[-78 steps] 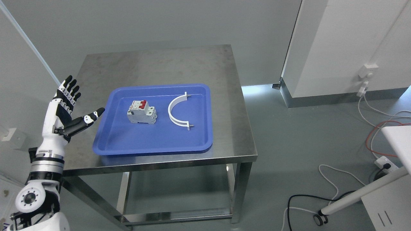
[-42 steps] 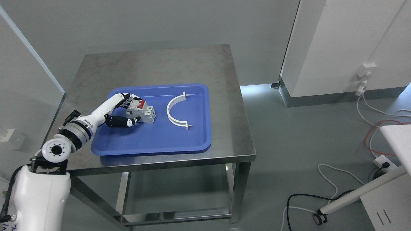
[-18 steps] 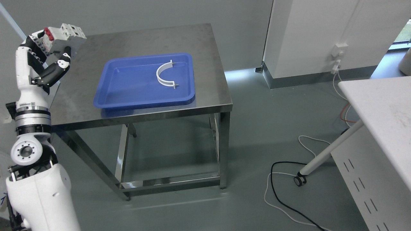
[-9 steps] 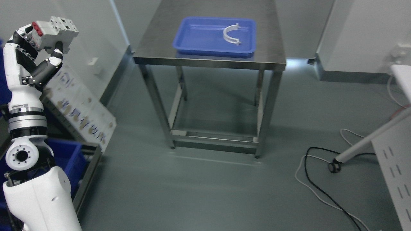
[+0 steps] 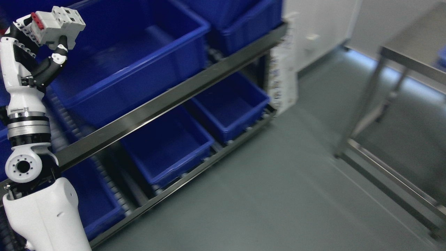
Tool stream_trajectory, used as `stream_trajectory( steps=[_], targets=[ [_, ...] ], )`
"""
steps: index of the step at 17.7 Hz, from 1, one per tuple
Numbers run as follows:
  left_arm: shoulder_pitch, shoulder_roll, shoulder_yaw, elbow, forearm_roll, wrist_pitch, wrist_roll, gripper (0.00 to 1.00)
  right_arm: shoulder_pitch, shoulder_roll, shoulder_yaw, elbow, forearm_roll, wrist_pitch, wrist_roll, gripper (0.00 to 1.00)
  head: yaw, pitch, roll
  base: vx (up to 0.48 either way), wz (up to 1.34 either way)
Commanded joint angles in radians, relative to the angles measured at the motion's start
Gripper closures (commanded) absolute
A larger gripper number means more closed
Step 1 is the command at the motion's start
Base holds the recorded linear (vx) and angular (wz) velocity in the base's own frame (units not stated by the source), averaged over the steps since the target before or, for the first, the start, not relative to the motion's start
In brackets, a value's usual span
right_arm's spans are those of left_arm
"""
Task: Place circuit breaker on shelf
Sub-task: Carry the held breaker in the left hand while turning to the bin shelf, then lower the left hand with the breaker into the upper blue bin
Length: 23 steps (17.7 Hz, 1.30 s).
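One raised left hand (image 5: 36, 42), one grey circuit breaker with red switches (image 5: 55, 26).
Its fingers are curled tight around the breaker, holding it high at the upper left, in front of a large blue plastic bin (image 5: 139, 55) on the upper level of a dark metal roller shelf (image 5: 167, 99). Smaller blue bins (image 5: 230, 104) sit on the lower level; a blurred steel table (image 5: 404, 59) stands at the right edge.

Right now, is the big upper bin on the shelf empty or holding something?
Empty, as far as it shows: the large upper bin has a bare blue floor. The left hand holds the circuit breaker raised in front of its left end.
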Motion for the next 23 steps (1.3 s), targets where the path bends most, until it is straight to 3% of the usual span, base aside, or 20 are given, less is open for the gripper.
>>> stream_trajectory(
  steps=[1, 5, 7, 16, 23],
  targets=[
    [-0.054, 0.011, -0.048, -0.021, -0.008, 0.018, -0.067, 0.85, 0.0, -0.017, 0.02, 0.0, 0.0, 0.032, 0.0, 0.0, 0.0, 0.0, 0.0, -0.161, 1.88],
    [-0.065, 0.251, -0.175, 0.143, -0.024, 0.019, -0.232, 0.84, 0.0, -0.017, 0.02, -0.002, 0.0, 0.032, 0.0, 0.0, 0.0, 0.0, 0.0, -0.031, 1.56],
    [-0.086, 0.296, -0.22, 0.21, -0.027, 0.019, -0.235, 0.84, 0.0, -0.017, 0.02, 0.0, 0.0, 0.032, 0.0, 0.0, 0.0, 0.0, 0.0, 0.07, 0.78],
    [-0.28, 0.283, -0.307, 0.551, -0.171, 0.018, -0.233, 0.83, 0.0, -0.017, 0.02, 0.0, 0.0, 0.032, 0.001, 0.0, 0.0, -0.001, 0.0, 0.062, 0.24],
    [-0.532, 0.228, -0.416, 0.954, -0.267, 0.006, -0.22, 0.83, 0.0, -0.017, 0.02, 0.0, 0.0, 0.032, 0.0, 0.0, 0.0, -0.001, 0.0, 0.002, 0.01]
  ],
)
